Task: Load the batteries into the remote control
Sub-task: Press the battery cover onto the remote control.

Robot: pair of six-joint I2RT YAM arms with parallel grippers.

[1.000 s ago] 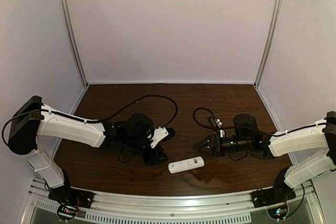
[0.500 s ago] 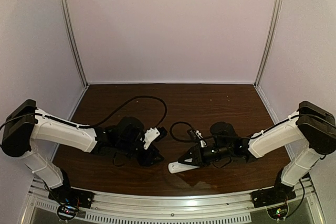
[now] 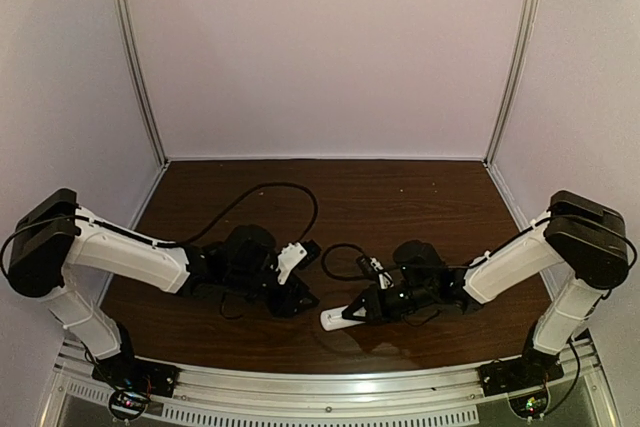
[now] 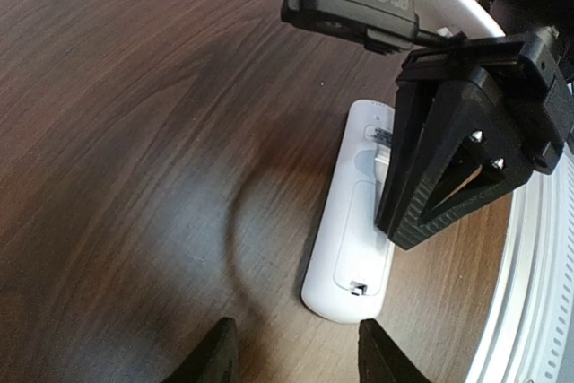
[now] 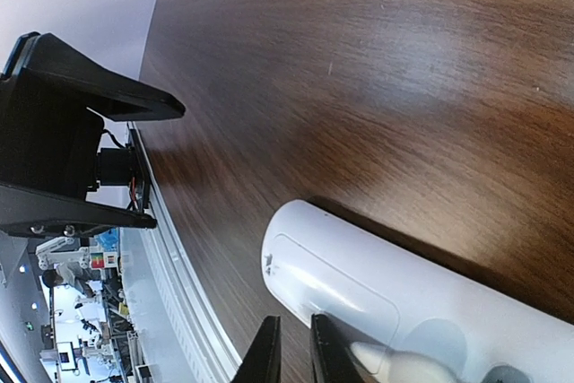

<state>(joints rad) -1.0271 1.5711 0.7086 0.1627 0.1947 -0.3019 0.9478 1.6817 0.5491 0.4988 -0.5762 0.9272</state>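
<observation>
The remote control [image 3: 337,319] lies near the table's front edge, back side up, with its battery cover in place [image 4: 354,230]. My right gripper [image 3: 358,312] is low over it. Its fingers [image 4: 439,186] are almost together and their tips rest on the remote's back [image 5: 377,298]. In the right wrist view the right gripper [image 5: 292,356] holds nothing between its fingers. My left gripper [image 4: 296,361] is open and empty just short of the remote's near end, to its left in the top view [image 3: 303,299]. No batteries are in view.
Black cables [image 3: 262,190] loop over the dark wooden table behind both arms. A metal rail [image 3: 330,387] runs along the front edge close to the remote. White walls enclose the back and both sides.
My right arm has swung left and down from beside the remote until its fingertips sit on the remote's back. My left arm shifted slightly; the remote stayed in place.
</observation>
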